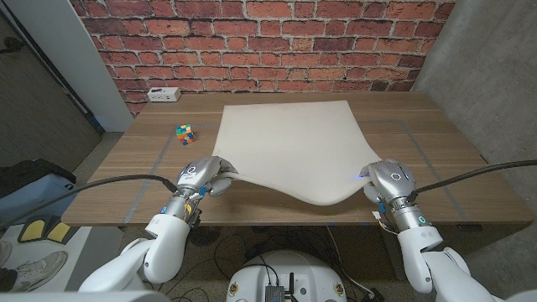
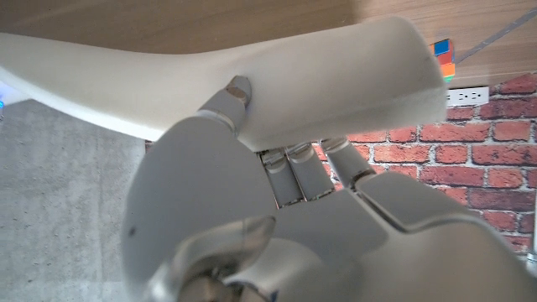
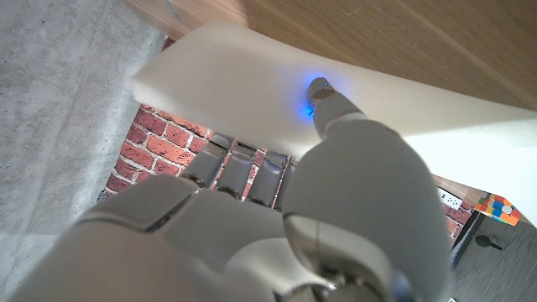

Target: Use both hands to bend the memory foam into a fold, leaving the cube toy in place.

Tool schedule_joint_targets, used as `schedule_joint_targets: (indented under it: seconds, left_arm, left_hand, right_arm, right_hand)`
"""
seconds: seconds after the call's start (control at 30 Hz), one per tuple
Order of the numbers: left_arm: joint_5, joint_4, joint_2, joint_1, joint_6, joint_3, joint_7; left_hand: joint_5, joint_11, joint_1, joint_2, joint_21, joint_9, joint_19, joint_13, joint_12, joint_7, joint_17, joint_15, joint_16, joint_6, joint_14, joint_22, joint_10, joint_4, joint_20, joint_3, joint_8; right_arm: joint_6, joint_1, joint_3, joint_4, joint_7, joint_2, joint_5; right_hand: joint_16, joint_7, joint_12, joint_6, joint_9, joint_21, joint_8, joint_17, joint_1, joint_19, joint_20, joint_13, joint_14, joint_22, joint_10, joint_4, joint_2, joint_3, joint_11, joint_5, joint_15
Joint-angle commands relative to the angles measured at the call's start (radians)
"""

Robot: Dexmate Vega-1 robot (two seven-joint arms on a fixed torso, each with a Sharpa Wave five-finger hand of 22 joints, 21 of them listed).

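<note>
Left hand [image 1: 204, 174] and right hand [image 1: 386, 178] each pinch 1 near corner of the foam sheet [image 1: 289, 147], lifted off the desk [image 1: 436, 147]; cube toy [image 1: 185, 132] sits near its left edge.

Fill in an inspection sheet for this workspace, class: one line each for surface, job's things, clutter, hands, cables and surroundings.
Surface: wooden table, tape lines marked on it.
Job's things: memory foam lies spread out, its near corners lifted; cube toy sits on the table to the foam's left, apart from it.
Clutter: white power strip at the far left edge.
Hands: left hand grips the near left corner; right hand grips the near right corner, a blue light glowing at a fingertip.
Cables: black cables run along both arms; more on the floor under the table.
Surroundings: brick wall behind, grey concrete wall at right.
</note>
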Motion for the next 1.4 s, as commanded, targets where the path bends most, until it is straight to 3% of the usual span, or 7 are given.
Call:
schedule_joint_targets:
  seconds: [0.03, 0.3, 0.33, 0.37, 0.67, 0.93, 1.4]
  left_arm:
    - [-0.008, -0.047, 0.105, 0.037, 0.025, -0.063, -0.166]
    - [-0.026, -0.065, 0.140, 0.068, 0.049, -0.114, -0.254]
    - [-0.030, -0.066, 0.141, 0.073, 0.049, -0.121, -0.260]
    - [-0.029, -0.068, 0.144, 0.077, 0.053, -0.126, -0.268]
    - [-0.017, -0.113, 0.156, 0.147, 0.095, -0.198, -0.348]
    - [0.049, -0.173, 0.083, 0.291, 0.081, -0.310, -0.369]
    - [0.222, -0.240, -0.060, 0.402, 0.024, -0.377, -0.495]
  left_hand:
    - [-0.001, -0.076, -0.011, 0.013, 0.010, 0.004, -0.004, 0.119, 0.040, -0.007, 0.002, -0.024, -0.003, -0.002, -0.017, 0.002, 0.074, 0.007, -0.008, 0.000, -0.003]
    - [-0.001, -0.075, -0.020, 0.019, 0.010, 0.003, -0.026, 0.104, 0.018, -0.025, 0.003, -0.030, -0.012, -0.013, -0.045, 0.000, 0.063, 0.012, -0.029, -0.001, -0.016]
    - [0.000, -0.070, -0.020, 0.018, 0.010, 0.003, -0.030, 0.102, 0.016, -0.026, 0.002, -0.032, -0.015, -0.013, -0.052, -0.001, 0.061, 0.011, -0.031, -0.001, -0.017]
    - [0.000, -0.068, -0.019, 0.017, 0.011, 0.003, -0.030, 0.100, 0.014, -0.027, 0.002, -0.033, -0.016, -0.011, -0.057, -0.001, 0.062, 0.010, -0.032, 0.000, -0.017]
    - [0.001, -0.053, -0.026, 0.019, 0.008, 0.001, -0.057, 0.086, -0.008, -0.042, 0.003, -0.033, -0.018, -0.015, -0.082, -0.003, 0.045, 0.011, -0.043, -0.001, -0.028]
    - [0.002, -0.059, -0.026, 0.022, 0.010, 0.000, -0.067, 0.082, -0.015, -0.041, 0.009, -0.040, -0.009, -0.012, -0.084, -0.004, 0.049, 0.010, -0.046, -0.005, -0.032]
    - [0.003, -0.068, -0.023, 0.027, 0.016, 0.001, -0.073, 0.093, -0.010, -0.036, 0.012, -0.039, -0.001, -0.006, -0.079, -0.006, 0.059, 0.008, -0.050, -0.011, -0.036]
  right_arm:
    - [-0.063, -0.104, 0.048, -0.038, -0.011, 0.035, -0.042]
    - [-0.094, -0.186, 0.115, -0.059, -0.064, 0.065, -0.005]
    - [-0.099, -0.193, 0.120, -0.059, -0.072, 0.073, -0.002]
    - [-0.103, -0.201, 0.126, -0.061, -0.079, 0.077, 0.002]
    - [-0.124, -0.288, 0.182, -0.095, -0.142, 0.105, 0.044]
    - [-0.165, -0.363, 0.191, -0.136, -0.203, 0.134, 0.040]
    - [-0.172, -0.472, 0.208, -0.164, -0.305, 0.185, 0.041]
  right_hand:
    - [0.004, 0.007, 0.004, 0.016, 0.005, 0.006, 0.002, -0.002, 0.008, 0.008, -0.004, 0.003, 0.010, 0.003, 0.010, -0.004, 0.010, 0.000, 0.008, -0.001, -0.158]
    - [-0.005, 0.012, 0.005, 0.018, 0.005, 0.009, -0.004, -0.010, 0.013, 0.010, -0.002, 0.005, 0.016, 0.002, 0.014, -0.008, 0.010, 0.002, 0.011, 0.000, -0.155]
    - [-0.007, 0.012, 0.005, 0.019, 0.005, 0.009, -0.005, -0.012, 0.013, 0.010, -0.002, 0.006, 0.020, 0.001, 0.016, -0.008, 0.009, 0.002, 0.032, 0.000, -0.154]
    - [-0.009, 0.012, 0.005, 0.019, 0.005, 0.010, -0.006, -0.013, 0.013, 0.009, -0.001, 0.006, 0.021, 0.001, 0.016, -0.008, 0.009, 0.002, 0.036, 0.000, -0.153]
    - [-0.021, 0.019, 0.007, 0.023, 0.005, 0.011, -0.011, -0.021, 0.012, 0.009, 0.000, 0.010, 0.022, 0.001, 0.019, -0.007, 0.007, 0.004, 0.046, 0.000, -0.151]
    - [-0.026, 0.018, 0.009, 0.026, 0.005, 0.011, -0.013, -0.023, 0.010, 0.005, -0.001, 0.014, 0.023, 0.000, 0.020, -0.006, 0.007, 0.004, 0.047, 0.000, -0.150]
    - [-0.033, 0.022, 0.011, 0.032, 0.006, 0.012, -0.018, -0.025, 0.013, 0.002, -0.001, 0.018, 0.024, 0.000, 0.024, -0.008, 0.007, 0.005, 0.048, 0.002, -0.153]
